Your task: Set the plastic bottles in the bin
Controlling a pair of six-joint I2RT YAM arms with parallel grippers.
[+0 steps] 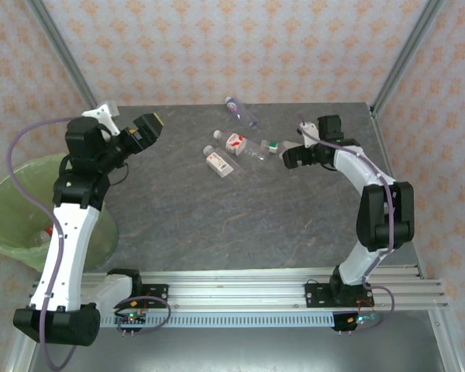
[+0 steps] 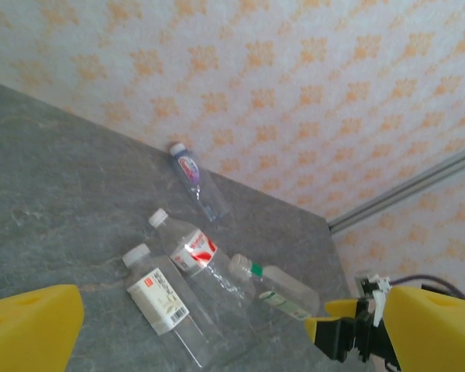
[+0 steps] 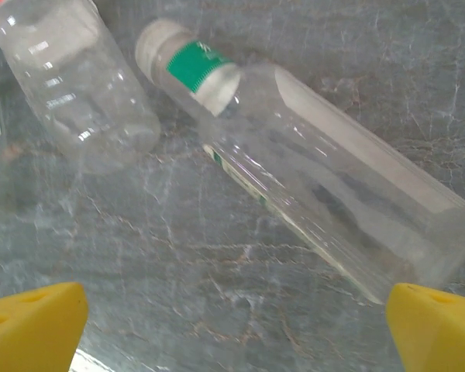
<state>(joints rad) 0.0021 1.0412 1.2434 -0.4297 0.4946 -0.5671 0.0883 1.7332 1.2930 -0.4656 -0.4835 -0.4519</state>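
1. Top view: four small clear containers lie on their sides toward the far middle of the grey table point(image 1: 217, 225).
   - The purple-label bottle point(image 1: 242, 111) lies farthest back.
   - The red-label bottle point(image 1: 239, 144) is in the middle.
   - The white-label bottle point(image 1: 219, 162) lies nearest the arms.
   - The green-label bottle point(image 1: 276, 146) is on the right.
   - The bin point(image 1: 4, 221), lined with a light-green bag, stands off the table's left edge beside the left arm, well apart from all four.
   - The left gripper point(image 1: 147, 130) hangs over the table's left rear part with its jaws apart and nothing in them.
   - The right gripper point(image 1: 289, 157) sits just right of the green-label bottle. Whether they touch cannot be told here.

2. Left wrist view: the left gripper point(image 2: 232, 318) has its yellow fingertips point(image 2: 31, 325) spread wide and holds nothing.
   - Beyond them lie the purple-label bottle point(image 2: 195, 180) near the wall, the red-label bottle point(image 2: 190, 248) and the white-label bottle point(image 2: 164, 298).
   - The green-label bottle point(image 2: 275, 287) has its cap just beside the red-label bottle's base.

3. Right wrist view: the right gripper point(image 3: 232, 325) has its jaws wide apart and empty.
   - The green-label bottle point(image 3: 325, 186) lies slantwise on the table just ahead of them, cap to the upper left, not between the fingertips point(image 3: 438, 329).
   - The red-label bottle point(image 3: 70, 77) shows its clear base at upper left.
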